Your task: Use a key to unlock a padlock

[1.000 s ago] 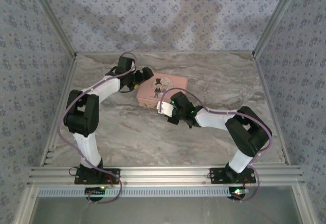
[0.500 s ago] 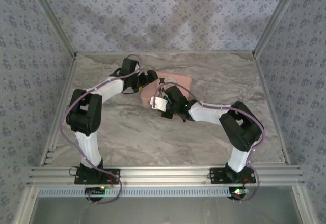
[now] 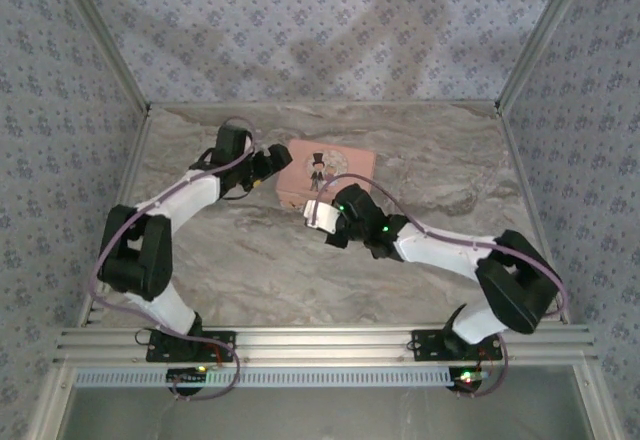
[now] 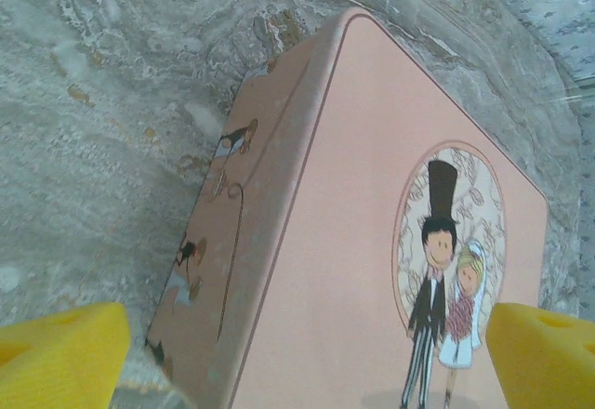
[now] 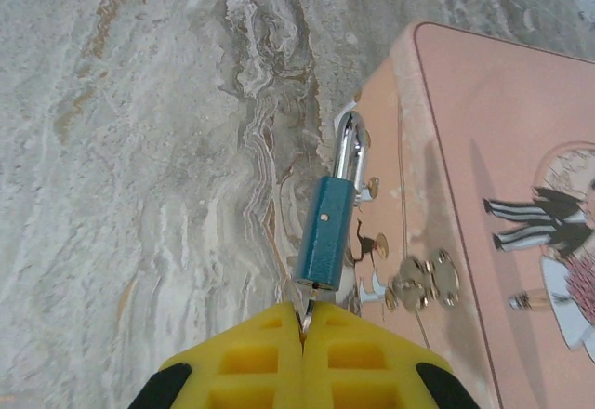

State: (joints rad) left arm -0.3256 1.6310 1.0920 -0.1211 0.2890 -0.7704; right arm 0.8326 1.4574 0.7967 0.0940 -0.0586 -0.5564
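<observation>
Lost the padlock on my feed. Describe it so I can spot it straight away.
Find the pink tin with the cartoon couple on the marble table. Against its side wall, in the right wrist view, lies the padlock, its lower end meeting the right gripper, shut on the key. It is the only small teal block with a silver shackle.

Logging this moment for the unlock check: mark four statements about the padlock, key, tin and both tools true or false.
1. The right tool is shut on the key at the base of the padlock. True.
2. The left tool is clamped shut. False: its fingers stand wide apart over the pink tin.
3. The padlock lies loose, far from the tin. False: its shackle hooks into the tin's side.
4. The tin's lid shows a cartoon couple. True.
</observation>
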